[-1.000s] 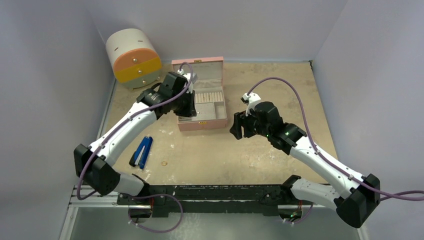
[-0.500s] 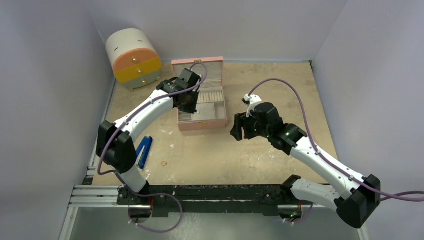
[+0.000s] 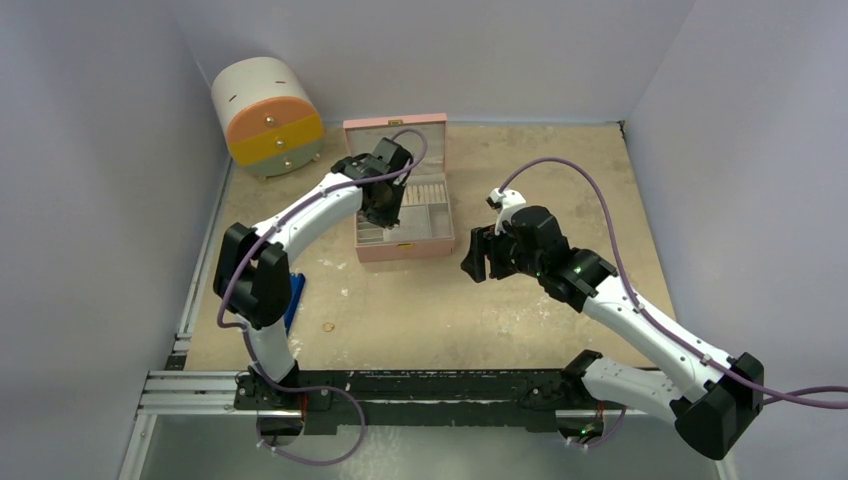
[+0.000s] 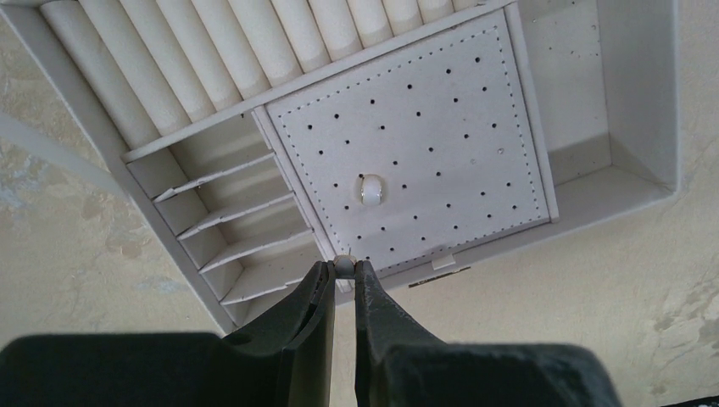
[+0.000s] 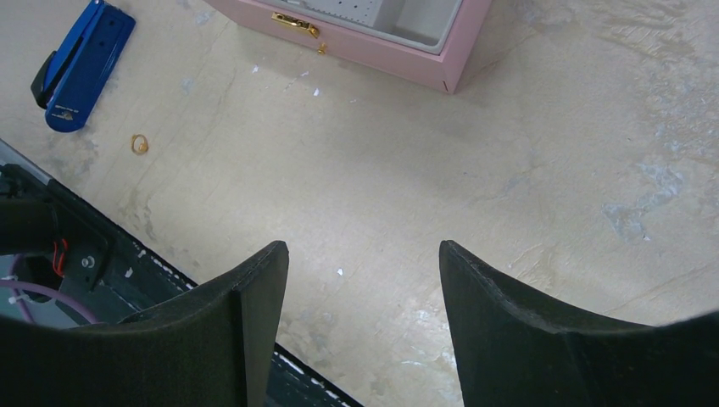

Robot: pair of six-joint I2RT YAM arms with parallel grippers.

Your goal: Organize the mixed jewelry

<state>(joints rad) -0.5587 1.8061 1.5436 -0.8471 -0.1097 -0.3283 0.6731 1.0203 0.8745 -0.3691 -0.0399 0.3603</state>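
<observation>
- Left gripper (image 4: 343, 271) is over the open pink box (image 3: 405, 247), jaws clenched on a small pale bit (image 4: 343, 264) held right at the tips, at the front edge of the perforated panel (image 4: 441, 102)
- Pale loop (image 4: 370, 190) rests on that panel, near its middle (upright or tilted, cannot tell)
- Ring rolls (image 4: 212, 51) sit behind the panel, with slotted compartments (image 4: 229, 216) to one side and a plain open compartment (image 4: 627, 93) to the other
- Right gripper (image 5: 360, 250) hangs above the bare table (image 5: 424, 170), jaws spread wide, nothing between them
- Gold ring (image 5: 140, 144) lies on the table near the blue-handled tool (image 5: 80, 64), not touching it
- Tiny gold bit (image 5: 321, 49) sits on the box's front face just below the clasp (image 5: 295, 24)
- Round drawer cabinet (image 3: 265, 115) stands in the far left corner
</observation>
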